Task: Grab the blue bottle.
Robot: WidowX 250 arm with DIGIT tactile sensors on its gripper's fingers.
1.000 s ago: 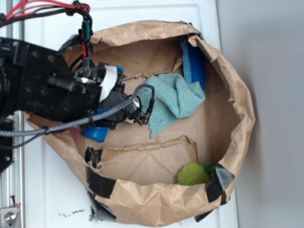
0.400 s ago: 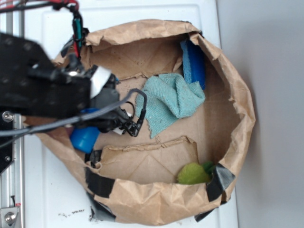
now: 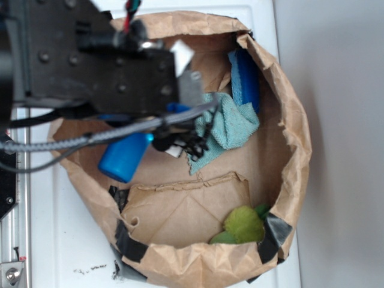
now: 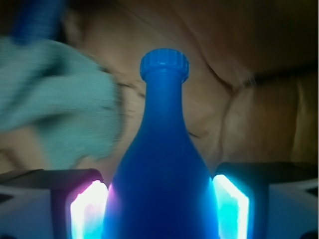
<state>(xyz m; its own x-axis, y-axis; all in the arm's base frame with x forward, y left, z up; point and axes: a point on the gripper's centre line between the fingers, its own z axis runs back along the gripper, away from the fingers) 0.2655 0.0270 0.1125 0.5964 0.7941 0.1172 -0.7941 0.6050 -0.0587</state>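
The blue bottle (image 3: 123, 157) hangs slanted inside the brown paper bag, its base toward the lower left, and the black arm (image 3: 90, 60) covers its upper part. In the wrist view the blue bottle (image 4: 162, 164) fills the middle, with its ribbed lip pointing away from me. My gripper (image 4: 159, 196) is shut on the bottle's body. Both lit pads (image 4: 87, 209) press against its sides. In the exterior view the arm hides the fingers.
The paper bag's rim (image 3: 300, 138) rings the whole area and is patched with black tape (image 3: 276, 231). A teal cloth (image 3: 231, 123) lies just right of the bottle. A dark blue flat object (image 3: 247, 81) leans on the back wall. A green object (image 3: 243, 223) sits at the front right.
The arm has come up toward the camera and shifted right. The bottle came with it, so more of its body now shows. The bag's right rim has shifted slightly.
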